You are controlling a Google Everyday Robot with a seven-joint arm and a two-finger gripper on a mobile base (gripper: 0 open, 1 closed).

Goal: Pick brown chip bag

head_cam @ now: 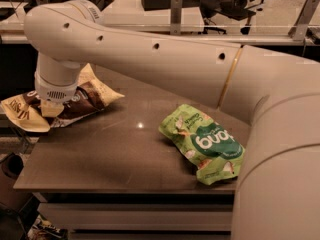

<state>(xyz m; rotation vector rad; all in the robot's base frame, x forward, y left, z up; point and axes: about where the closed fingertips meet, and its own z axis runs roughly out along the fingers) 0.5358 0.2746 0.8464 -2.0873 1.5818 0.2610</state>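
Currently the arm (150, 59) fills most of my view. It enters thick and pale from the lower right corner, sweeps up and across the top of the picture towards the left, then bends sharply at a rounded elbow in the upper left. From that bend the wrist (56, 79) drops straight down, a short cylinder with a vented collar at its lower end.

Below the collar sits the gripper (51, 108), pointing down and pressed against the brown chip bag (87, 98). Only a small pale block of it shows under the wrist, and the gripper is shut, but I cannot tell whether it has any grasp on the bag.

The brown chip bag lies at the far left corner of the table (115, 154), partly hidden behind the wrist. Its dark middle runs under the gripper, one pale yellow end reaches out past the table's left edge, and the other pale end points back towards the middle of the tabletop. The bag looks crumpled, its ends lifted off the surface.

Well apart from it, on the right side of the table and near the front edge, a green snack bag (205, 144) lies flat, just beside the arm's thick lower section.
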